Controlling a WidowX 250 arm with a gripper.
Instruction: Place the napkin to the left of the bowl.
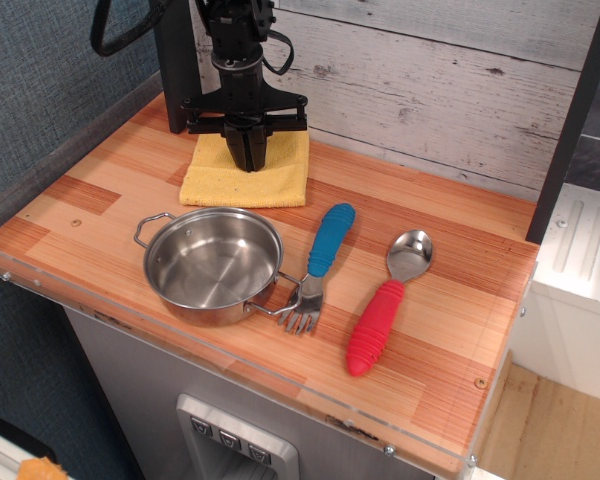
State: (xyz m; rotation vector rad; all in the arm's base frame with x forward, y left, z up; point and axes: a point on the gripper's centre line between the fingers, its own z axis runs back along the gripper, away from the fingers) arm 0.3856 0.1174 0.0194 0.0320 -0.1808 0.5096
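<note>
The yellow napkin [220, 180] lies flat at the back left of the wooden counter, right behind the bowl. The steel bowl [212, 265] stands near the front left edge, empty, with its wire loop handles pointing left and right. My gripper [249, 160] points straight down over the middle of the napkin's back half. Its black fingers [242, 150] are close together, with their tips down on the cloth. The napkin is not lifted, and I cannot tell whether any cloth is pinched between the tips.
A blue-handled fork [322, 260] lies just right of the bowl, its tines near the bowl's right handle. A red-handled spoon [385, 305] lies further right. A white plank wall [430, 90] rises behind and a dark post [172, 60] stands at the back left.
</note>
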